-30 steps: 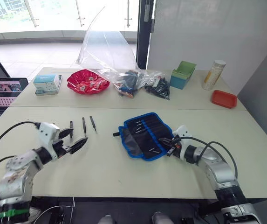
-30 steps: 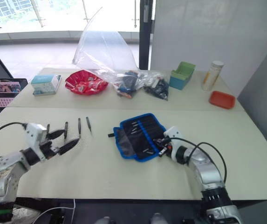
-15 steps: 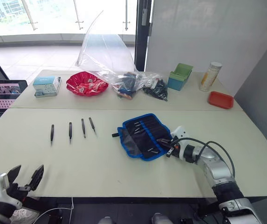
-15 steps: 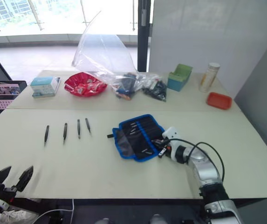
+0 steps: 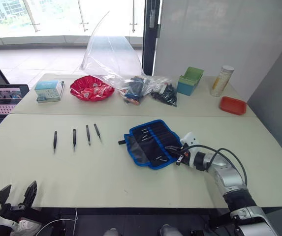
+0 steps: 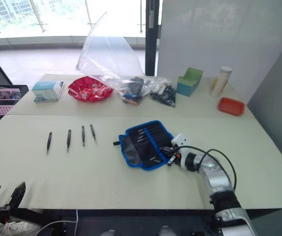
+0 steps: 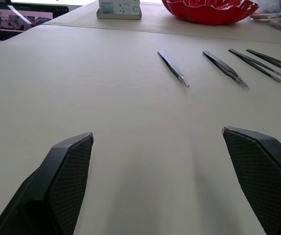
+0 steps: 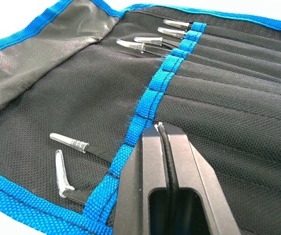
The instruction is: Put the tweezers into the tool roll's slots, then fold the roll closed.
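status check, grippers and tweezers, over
Left gripper open, off the table's near edge. Right gripper shut and empty over the open tool roll. Four tweezers loose on the table. Nothing in the way.

No text, label, brand or number can be read. The small box [image 5: 49, 90] at the far left of the tabletop [image 5: 106, 172] carries printing too small to make out, and the laptop screen [image 5: 3, 95] beside it shows only blurred pictures.
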You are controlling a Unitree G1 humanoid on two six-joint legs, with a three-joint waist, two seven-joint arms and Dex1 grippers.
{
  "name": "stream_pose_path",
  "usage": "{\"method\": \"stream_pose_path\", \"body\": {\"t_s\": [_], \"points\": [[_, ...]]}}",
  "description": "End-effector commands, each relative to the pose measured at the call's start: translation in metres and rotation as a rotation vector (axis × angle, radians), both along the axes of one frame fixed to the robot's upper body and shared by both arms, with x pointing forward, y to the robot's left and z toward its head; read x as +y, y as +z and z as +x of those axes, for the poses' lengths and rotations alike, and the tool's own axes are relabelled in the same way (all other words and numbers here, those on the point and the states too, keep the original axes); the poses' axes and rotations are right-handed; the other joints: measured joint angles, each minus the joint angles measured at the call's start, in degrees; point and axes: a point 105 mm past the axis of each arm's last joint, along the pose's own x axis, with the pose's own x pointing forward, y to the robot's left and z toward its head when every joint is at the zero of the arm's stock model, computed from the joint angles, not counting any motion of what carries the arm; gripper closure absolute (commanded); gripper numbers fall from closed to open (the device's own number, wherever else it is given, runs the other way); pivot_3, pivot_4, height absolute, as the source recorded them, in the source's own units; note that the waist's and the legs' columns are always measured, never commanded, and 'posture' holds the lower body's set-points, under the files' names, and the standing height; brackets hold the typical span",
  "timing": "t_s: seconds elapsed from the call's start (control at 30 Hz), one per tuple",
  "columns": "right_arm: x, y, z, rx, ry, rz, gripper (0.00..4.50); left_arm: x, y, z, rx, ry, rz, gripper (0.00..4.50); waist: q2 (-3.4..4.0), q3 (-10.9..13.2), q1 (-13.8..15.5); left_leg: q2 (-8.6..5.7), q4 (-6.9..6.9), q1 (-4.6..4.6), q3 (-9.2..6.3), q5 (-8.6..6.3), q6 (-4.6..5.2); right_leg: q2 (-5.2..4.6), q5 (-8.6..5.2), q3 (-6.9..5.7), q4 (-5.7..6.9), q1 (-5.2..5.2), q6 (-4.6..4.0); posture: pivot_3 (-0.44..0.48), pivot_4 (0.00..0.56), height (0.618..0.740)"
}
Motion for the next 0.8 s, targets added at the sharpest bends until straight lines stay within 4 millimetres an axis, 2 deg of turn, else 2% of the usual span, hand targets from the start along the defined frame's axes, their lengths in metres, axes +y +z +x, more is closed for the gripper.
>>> {"method": "stream_pose_path", "body": {"t_s": [0.03, 0.27, 0.37, 0.47, 0.67, 0.8], "points": [[-0.003, -0.008, -0.007, 0.012, 0.006, 0.002, 4.5, 0.006, 0.01, 0.012, -0.031, 0.029, 0.009, 0.03, 0.0, 0.0, 0.11, -0.01, 0.0, 0.0, 0.0, 0.0, 0.0, -0.01, 0.0, 0.0, 0.0, 0.0, 0.0, 0.0, 0.15, 0.738], [-0.003, 0.0, -0.01, -0.027, 0.013, 0.023, 4.5, 0.008, 0.015, 0.046, 0.004, 0.029, 0.044, 0.03, 0.01, 0.01, 0.07, -0.03, 0.0, -0.01, -0.02, 0.0, 0.0, -0.01, 0.0, -0.01, 0.01, -0.02, 0.0, 0.0, 0.15, 0.738], [-0.005, -0.004, -0.016, -0.036, 0.003, 0.011, 4.5, 0.006, 0.021, 0.082, 0.015, 0.019, 0.051, 0.03, 0.03, 0.02, 0.5, -0.03, -0.03, -0.03, -0.1, 0.0, -0.01, 0.01, 0.0, -0.05, 0.06, -0.04, 0.0, 0.0, 0.15, 0.738], [-0.005, -0.002, -0.017, -0.058, -0.013, 0.014, 4.5, -0.008, 0.017, 0.111, 0.033, -0.031, 0.019, 0.03, 0.03, 0.02, 0.45, -0.07, -0.02, -0.05, -0.13, 0.0, -0.01, -0.02, 0.01, -0.09, 0.08, -0.04, 0.0, 0.0, 0.15, 0.738], [-0.006, 0.001, -0.014, -0.101, -0.064, 0.048, 4.5, -0.017, 0.005, 0.131, 0.085, -0.019, -0.013, 0.03, 0.03, 0.02, -0.12, -0.08, -0.07, -0.07, -0.11, -0.07, -0.05, -0.05, 0.05, -0.06, 0.15, -0.21, 0.03, 0.0, 0.15, 0.738], [-0.009, -0.015, -0.017, -0.096, -0.113, 0.021, 4.5, -0.021, 0.001, 0.139, 0.095, -0.018, -0.014, 0.03, 0.06, 0.01, 0.13, -0.1, -0.12, -0.07, -0.11, -0.07, -0.06, -0.09, 0.05, -0.06, 0.15, -0.22, 0.03, 0.0, 0.15, 0.738]]}}
